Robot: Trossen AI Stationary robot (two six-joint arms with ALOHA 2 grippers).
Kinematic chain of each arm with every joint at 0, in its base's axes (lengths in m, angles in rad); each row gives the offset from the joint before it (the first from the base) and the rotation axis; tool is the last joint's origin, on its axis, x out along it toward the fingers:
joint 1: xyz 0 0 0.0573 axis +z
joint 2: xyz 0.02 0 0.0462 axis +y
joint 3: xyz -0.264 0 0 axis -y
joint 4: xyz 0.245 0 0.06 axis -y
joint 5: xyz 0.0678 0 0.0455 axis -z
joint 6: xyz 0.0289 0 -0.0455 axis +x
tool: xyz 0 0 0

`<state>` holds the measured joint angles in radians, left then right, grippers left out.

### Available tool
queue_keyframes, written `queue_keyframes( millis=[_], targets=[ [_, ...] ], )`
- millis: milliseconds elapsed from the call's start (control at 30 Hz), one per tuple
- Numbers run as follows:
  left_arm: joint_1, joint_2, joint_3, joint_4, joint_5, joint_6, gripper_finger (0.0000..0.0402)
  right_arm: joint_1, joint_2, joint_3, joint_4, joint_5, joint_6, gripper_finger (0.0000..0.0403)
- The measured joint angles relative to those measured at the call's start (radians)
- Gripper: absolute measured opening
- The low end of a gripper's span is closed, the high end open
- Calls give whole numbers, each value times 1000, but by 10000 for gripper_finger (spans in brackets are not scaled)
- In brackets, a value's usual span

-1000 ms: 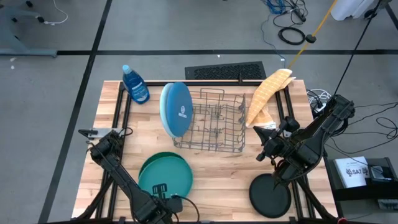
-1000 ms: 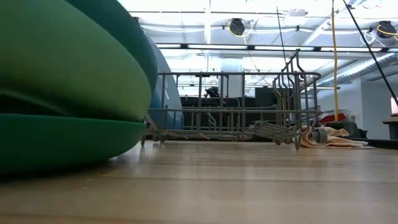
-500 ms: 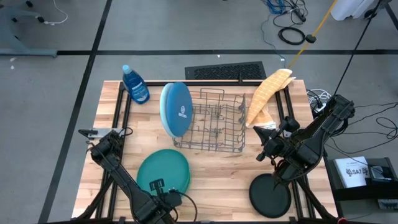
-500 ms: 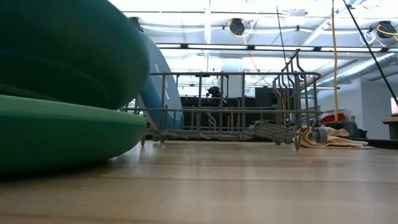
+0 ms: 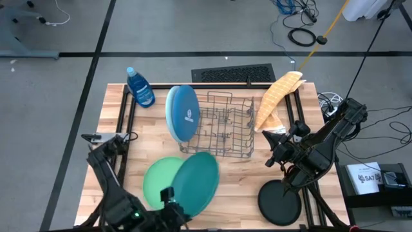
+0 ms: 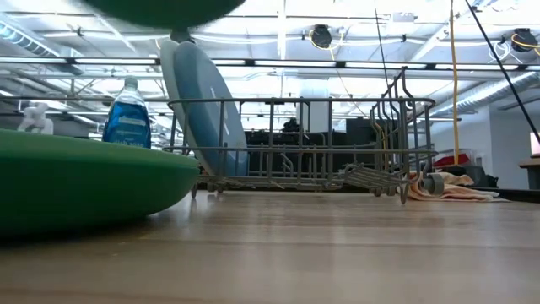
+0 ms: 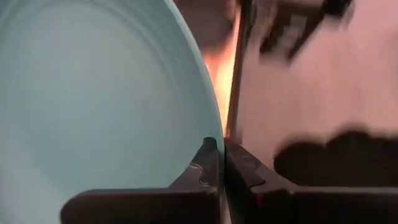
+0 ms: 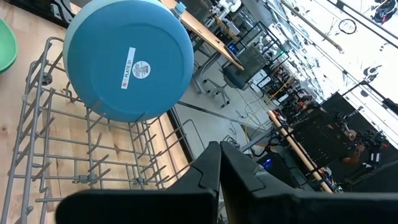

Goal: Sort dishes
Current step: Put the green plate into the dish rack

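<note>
Wire rack (image 5: pixel 221 125) sits mid-table, far of centre. Two plates, a light blue and a blue one, already stand upright at its left end, sticker side facing the right wrist camera. Rest of the rack's slots look empty.

You're on the lift-and-carry step. Your left gripper (image 5: pixel 168 196) is at the near edge, left of centre, pinching the rim of the teal plate (image 5: pixel 196 182); the left wrist view shows the fingers pressed together on the plate's edge. Plate is off the stack, tilted, held above the table just near of the rack. Green plate (image 5: pixel 156 182) lies flat on the table under and left of it. Black plate (image 5: pixel 279 202) lies flat at the near right corner, untouched.

Right gripper (image 8: pixel 219 163) waits at the right side, fingers pressed together, holding nothing.

Next, I'd judge: swing the teal plate far and right, turn it on edge, and drop it into a slot just right of the blue plate. Keep the rim clear of the wires on the way down.

Soap bottle (image 5: pixel 140 87) far left, yellow cloth (image 5: pixel 275 96) far right, both out of the path.
</note>
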<state>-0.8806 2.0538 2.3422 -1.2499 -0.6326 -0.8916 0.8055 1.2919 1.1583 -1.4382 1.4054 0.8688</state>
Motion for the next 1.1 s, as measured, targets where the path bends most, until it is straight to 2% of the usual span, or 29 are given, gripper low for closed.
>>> queue_keyframes(
  millis=[167,233,300,367,567,667,800,1000,1100],
  targets=[
    [35,-73,-23,187,-282,246,0,0,0,2,28,1,-26,0],
    [63,-89,-23,251,-342,349,0,0,0,2,30,1,-36,0],
    [99,-98,-24,303,-350,431,0,0,0,2,39,2,-45,0],
    [138,-103,-24,363,-333,516,0,0,0,2,40,2,-47,0],
    [253,-105,-26,579,-161,827,0,0,0,3,40,2,-55,0],
    [310,-120,-26,663,-81,929,0,0,0,3,47,1,-63,0],
    [388,-150,-26,665,-6,953,0,0,0,3,57,-20,-88,0],
    [466,-170,-27,604,41,922,0,0,0,3,58,-21,-91,0],
    [492,-180,-70,645,63,915,0,0,0,3,68,-24,-93,0]
  ],
)
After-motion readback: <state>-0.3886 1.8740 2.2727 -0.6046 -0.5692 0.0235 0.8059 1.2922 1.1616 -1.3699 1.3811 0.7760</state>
